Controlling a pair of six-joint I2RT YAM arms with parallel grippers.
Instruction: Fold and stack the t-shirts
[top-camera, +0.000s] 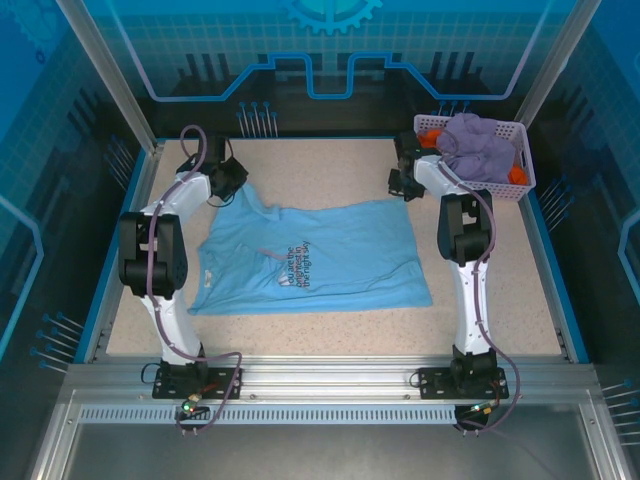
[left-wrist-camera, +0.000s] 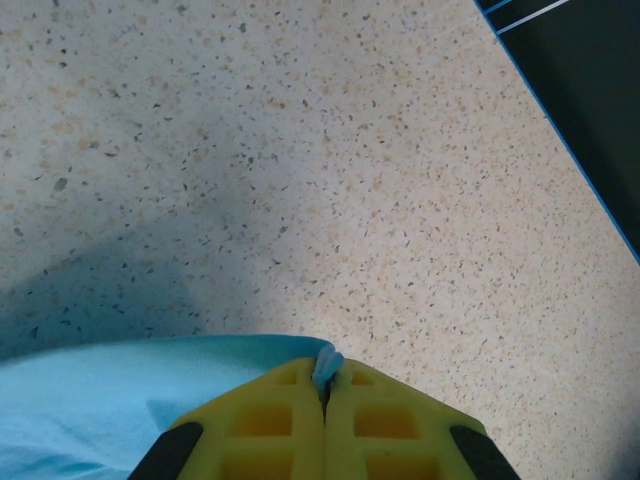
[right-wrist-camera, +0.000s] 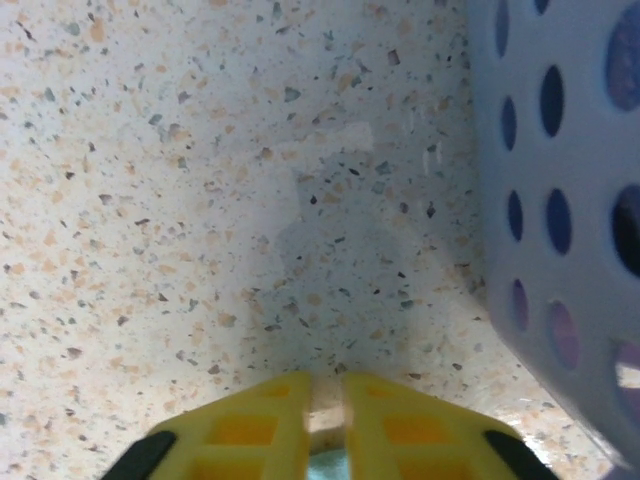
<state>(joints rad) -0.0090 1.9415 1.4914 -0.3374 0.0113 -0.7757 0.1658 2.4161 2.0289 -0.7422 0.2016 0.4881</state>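
**Left.** The left gripper (left-wrist-camera: 325, 385) is clamped on the far left corner of the blue t-shirt (top-camera: 320, 255), with only a small tuft of cloth pinched at the very fingertips.

**Centre.** The shirt lies spread on the speckled table (top-camera: 330, 165), lettering up, not yet folded.

**Right.** The right gripper (right-wrist-camera: 325, 395) sits low at the shirt's far right corner, just beside the basket (top-camera: 527, 170). Its fingers stand almost together with a slim gap and a sliver of blue low between them. I cannot tell whether that is a real hold. In the basket lie a purple t-shirt (top-camera: 478, 148) and an orange t-shirt (top-camera: 430, 138), both waiting their turn.

**Step in hand, as I judge it.** The far edge is to be taken by both corners and brought toward me for the first fold.
- I would confirm the right side has cloth before lifting.
- I would raise both corners together and level, keeping the edge between them lightly taut.
- The left pinch is shallow, so I would travel slowly so it does not slip.
- I would keep the right wrist off the basket wall.
- I would lay the far edge squarely over the near edge before letting go.
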